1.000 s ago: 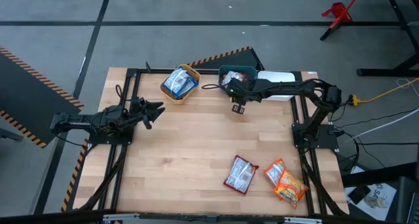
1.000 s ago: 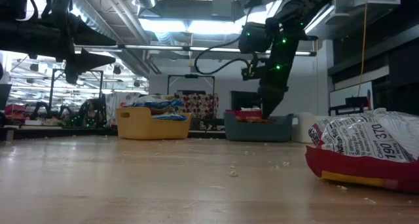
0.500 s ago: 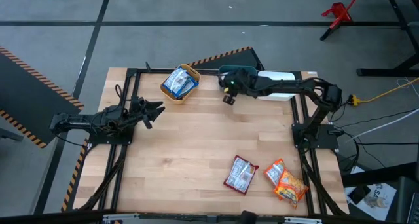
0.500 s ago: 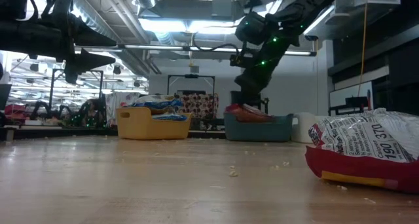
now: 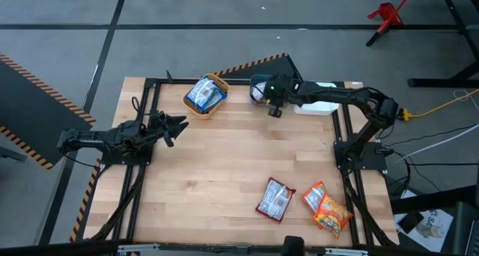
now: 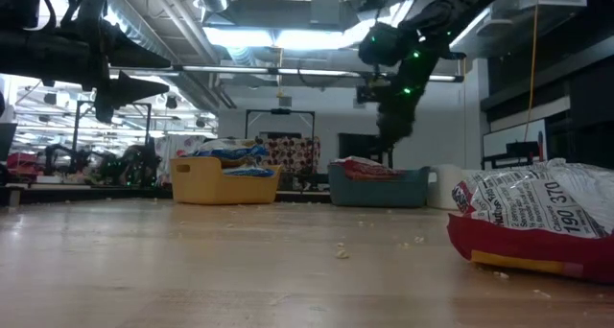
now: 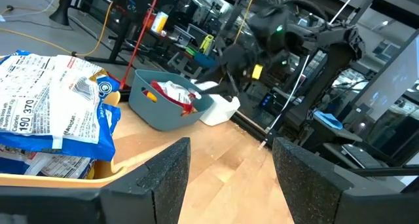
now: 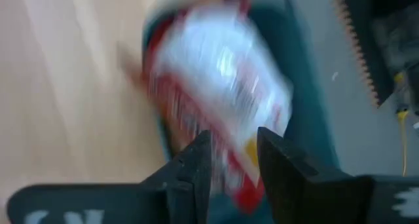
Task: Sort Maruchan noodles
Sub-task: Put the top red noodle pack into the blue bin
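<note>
Right gripper [image 5: 274, 106] hangs over the teal plastic bin [image 6: 379, 187] at the table's back edge, fingers parted with nothing between them. A white-and-red crinkly noodle packet [image 8: 219, 86] lies in that bin. Beside it, a yellow bin [image 5: 206, 93] holds blue-and-white packets [image 7: 52, 99]. Well in front of the teal bin, a dark red packet [image 5: 275, 198] and orange-yellow packets [image 5: 327, 207] lie on the wooden table [image 5: 209, 166]. Left gripper [image 5: 178, 125] waits open, off to the yellow bin's side.
</note>
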Controlling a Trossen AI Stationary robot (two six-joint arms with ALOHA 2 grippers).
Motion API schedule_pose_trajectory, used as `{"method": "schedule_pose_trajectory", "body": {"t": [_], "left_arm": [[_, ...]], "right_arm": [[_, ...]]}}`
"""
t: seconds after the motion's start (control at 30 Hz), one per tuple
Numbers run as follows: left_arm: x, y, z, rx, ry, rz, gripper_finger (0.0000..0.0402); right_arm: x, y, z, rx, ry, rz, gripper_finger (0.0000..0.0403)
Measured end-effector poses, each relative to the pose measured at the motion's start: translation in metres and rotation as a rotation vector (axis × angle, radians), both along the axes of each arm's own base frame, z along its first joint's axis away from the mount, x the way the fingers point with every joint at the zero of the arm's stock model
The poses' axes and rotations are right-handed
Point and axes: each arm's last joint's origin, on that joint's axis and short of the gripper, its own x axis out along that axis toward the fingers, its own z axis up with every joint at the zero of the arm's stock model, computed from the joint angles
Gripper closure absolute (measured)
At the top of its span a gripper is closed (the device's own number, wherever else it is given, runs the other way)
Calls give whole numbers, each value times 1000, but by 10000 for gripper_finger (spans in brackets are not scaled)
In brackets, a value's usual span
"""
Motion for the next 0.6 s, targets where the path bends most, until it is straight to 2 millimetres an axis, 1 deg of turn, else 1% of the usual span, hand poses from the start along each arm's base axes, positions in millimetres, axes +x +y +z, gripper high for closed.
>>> {"method": "schedule_pose_trajectory", "body": {"t": [0.07, 0.13, 0.27, 0.4, 0.5, 0.6], "left_arm": [[0, 0, 0, 0, 0, 0, 189], [0, 0, 0, 0, 0, 0, 189], [0, 0, 0, 7, 3, 2, 189], [0, 0, 0, 7, 3, 3, 189], [0, 0, 0, 8, 3, 3, 189], [0, 0, 0, 8, 4, 3, 189]], "right_arm": [[-9, -5, -4, 61, 50, 18, 282], [-16, -12, -6, 115, 56, 24, 261], [-26, -27, -6, 153, 36, -14, 200], [-32, -39, -5, 164, -12, -26, 141], [-35, -44, -4, 168, -19, 8, 121], [-36, -48, -8, 190, -16, 38, 120]]}}
